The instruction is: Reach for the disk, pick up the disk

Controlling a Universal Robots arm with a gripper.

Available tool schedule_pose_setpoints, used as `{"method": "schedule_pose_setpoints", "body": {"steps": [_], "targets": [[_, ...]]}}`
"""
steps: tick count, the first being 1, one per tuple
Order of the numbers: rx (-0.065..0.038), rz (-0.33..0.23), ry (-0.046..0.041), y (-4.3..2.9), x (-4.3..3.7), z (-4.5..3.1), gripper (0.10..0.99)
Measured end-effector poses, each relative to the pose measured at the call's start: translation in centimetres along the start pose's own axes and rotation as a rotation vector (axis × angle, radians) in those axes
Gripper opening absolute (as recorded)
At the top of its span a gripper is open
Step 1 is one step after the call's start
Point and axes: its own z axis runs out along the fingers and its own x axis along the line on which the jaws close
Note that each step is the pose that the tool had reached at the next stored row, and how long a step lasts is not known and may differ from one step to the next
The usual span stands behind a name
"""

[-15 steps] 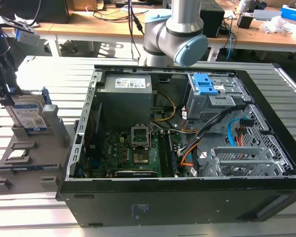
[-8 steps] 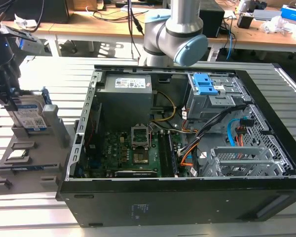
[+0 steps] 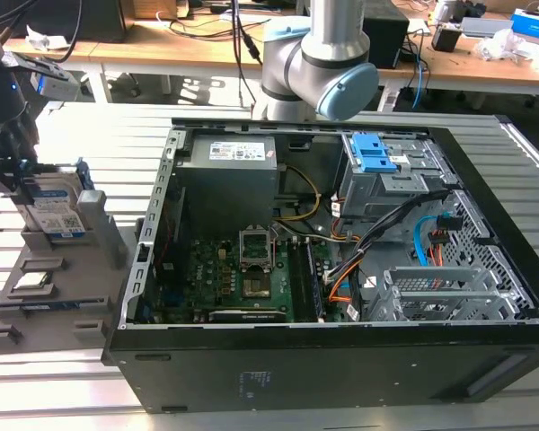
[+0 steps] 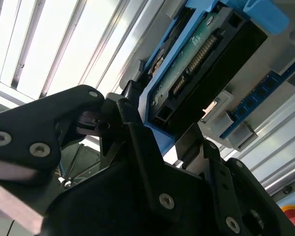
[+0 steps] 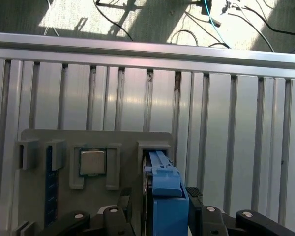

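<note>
Snugly pinching the upright disk (image 5: 162, 172) between both fingers of the gripper (image 5: 160, 196), in the gray holder (image 5: 123, 140) beside the chip (image 5: 93, 162).

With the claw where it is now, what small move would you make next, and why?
Probably close the claw firmly on the hard drive. In both wrist views the claw straddles it, and it stands upright in a slot of the grey holder, so no further approach seems needed.
</note>
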Motion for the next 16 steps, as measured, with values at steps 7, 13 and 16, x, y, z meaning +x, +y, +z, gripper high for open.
{"method": "schedule_pose_setpoints", "body": {"steps": [7,13,16], "targets": [[0.000,0.000,-0.0001,0.00,0.00,0.03,0.369],[0.000,0.000,-0.0001,0.00,0.00,0.06,0.369],[0.000,0.000,-0.0001,0.00,0.00,0.07,0.369]]}}
